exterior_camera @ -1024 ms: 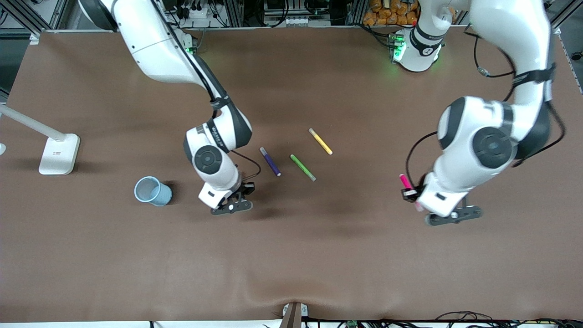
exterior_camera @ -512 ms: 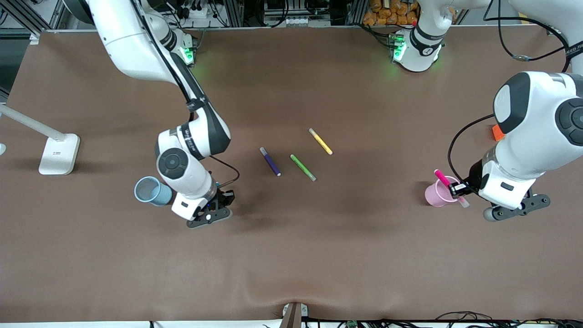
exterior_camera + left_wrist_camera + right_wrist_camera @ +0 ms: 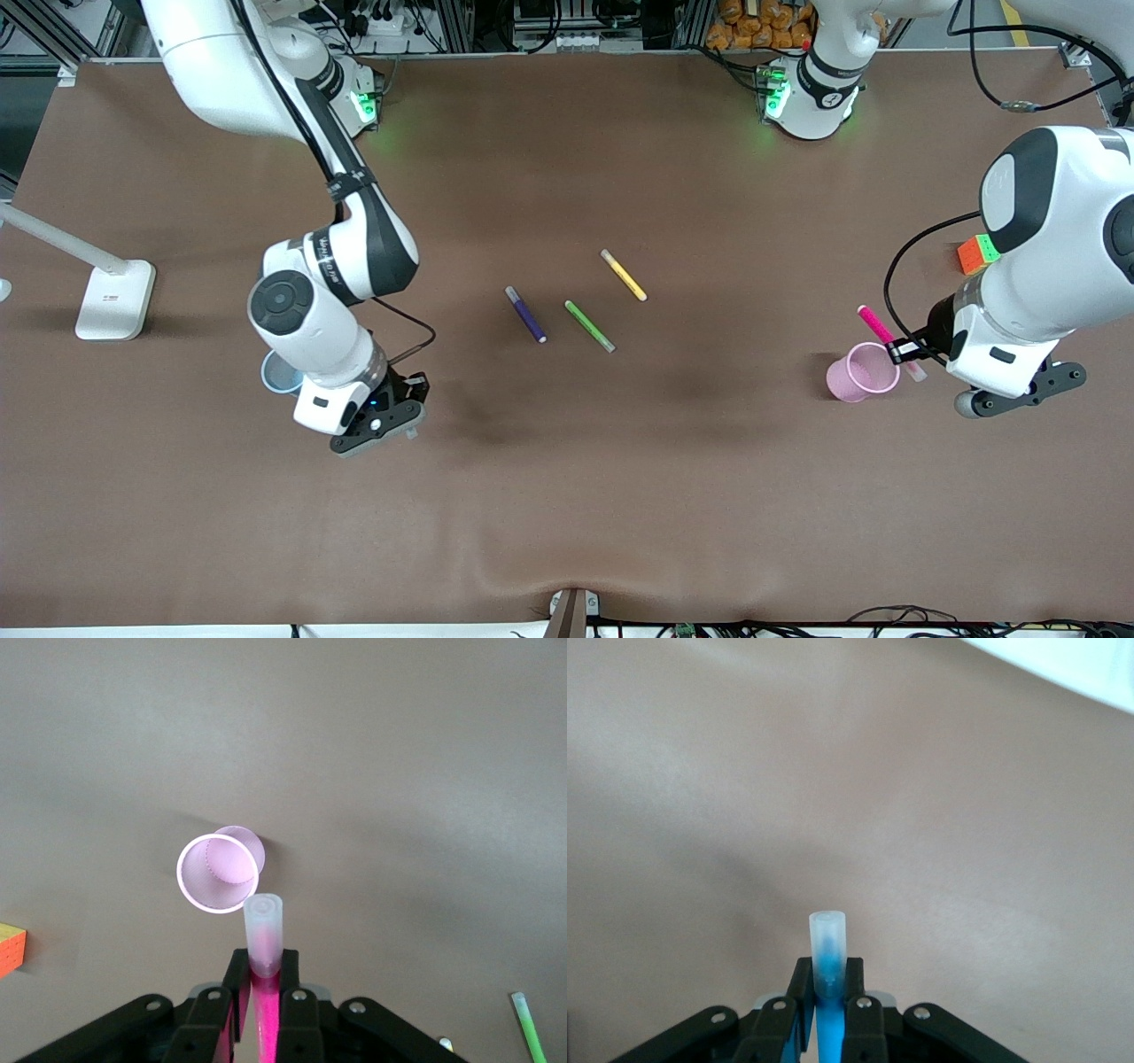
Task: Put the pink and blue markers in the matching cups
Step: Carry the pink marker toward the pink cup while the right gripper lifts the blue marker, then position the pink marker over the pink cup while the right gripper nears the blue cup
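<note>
My left gripper (image 3: 904,352) is shut on the pink marker (image 3: 875,325) and holds it tilted in the air, just beside the rim of the pale pink cup (image 3: 858,372). In the left wrist view the marker's pale end (image 3: 263,923) sticks out past the gripper (image 3: 263,967), close to the cup's open mouth (image 3: 218,873). My right gripper (image 3: 412,387) is shut on the blue marker (image 3: 829,950), over bare table beside the light blue cup (image 3: 276,376), which the right arm mostly hides. The blue marker does not show clearly in the front view.
A purple pen (image 3: 525,314), a green pen (image 3: 589,326) and a yellow pen (image 3: 624,275) lie mid-table. A colour cube (image 3: 974,253) sits near the left arm. A white lamp base (image 3: 113,299) stands at the right arm's end.
The right arm carried the blue marker toward the blue cup and now covers most of it. The left arm carried the pink marker toward its end of the table, uncovering the pink cup.
</note>
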### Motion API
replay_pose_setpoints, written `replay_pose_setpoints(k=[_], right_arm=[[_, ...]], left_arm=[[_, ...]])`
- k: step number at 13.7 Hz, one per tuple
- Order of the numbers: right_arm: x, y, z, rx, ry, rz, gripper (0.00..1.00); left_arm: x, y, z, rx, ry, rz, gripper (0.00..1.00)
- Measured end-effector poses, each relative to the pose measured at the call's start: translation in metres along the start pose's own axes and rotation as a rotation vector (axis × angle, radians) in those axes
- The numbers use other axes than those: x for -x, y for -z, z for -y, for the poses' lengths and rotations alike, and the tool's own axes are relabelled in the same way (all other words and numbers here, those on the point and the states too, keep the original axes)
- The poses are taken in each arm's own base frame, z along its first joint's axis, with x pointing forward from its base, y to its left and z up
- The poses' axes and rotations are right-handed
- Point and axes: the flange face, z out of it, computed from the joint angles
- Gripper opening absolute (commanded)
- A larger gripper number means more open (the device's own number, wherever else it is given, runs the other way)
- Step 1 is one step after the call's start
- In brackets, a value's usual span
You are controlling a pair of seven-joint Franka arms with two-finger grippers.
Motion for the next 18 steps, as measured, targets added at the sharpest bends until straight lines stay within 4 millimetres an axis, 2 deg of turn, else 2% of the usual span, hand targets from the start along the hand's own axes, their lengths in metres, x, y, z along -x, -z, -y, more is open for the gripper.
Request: replay_pose_setpoints(k=[4, 6, 8, 11, 13, 15, 18], right_arm=[[-0.005, 0.027, -0.003, 0.004, 0.139, -0.029, 0.0], [-0.004, 0.041, -0.005, -0.006, 0.2, -0.02, 0.0], [0.001, 0.053, -0.014, -0.059, 0.248, -0.004, 0.0], [0.015, 0.061, -0.049, -0.136, 0.346, 0.015, 0.0], [0.025, 0.063, -0.072, -0.146, 0.393, 0.015, 0.0], [0.034, 0.068, -0.085, -0.157, 0.434, 0.018, 0.0], [0.049, 0.071, -0.115, -0.244, 0.5, -0.032, 0.0]], left_arm=[[-0.01, -0.019, 0.016, -0.085, 0.103, -0.001, 0.0], [-0.013, -0.038, 0.012, -0.161, 0.149, -0.015, 0.0], [-0.013, -0.06, -0.001, -0.228, 0.19, -0.029, 0.0], [-0.01, -0.083, -0.016, -0.273, 0.246, -0.034, 0.0], [-0.015, -0.096, -0.013, -0.324, 0.249, -0.051, 0.0], [-0.02, -0.108, -0.009, -0.373, 0.237, -0.069, 0.0], [-0.026, -0.12, -0.007, -0.43, 0.243, -0.115, 0.0]])
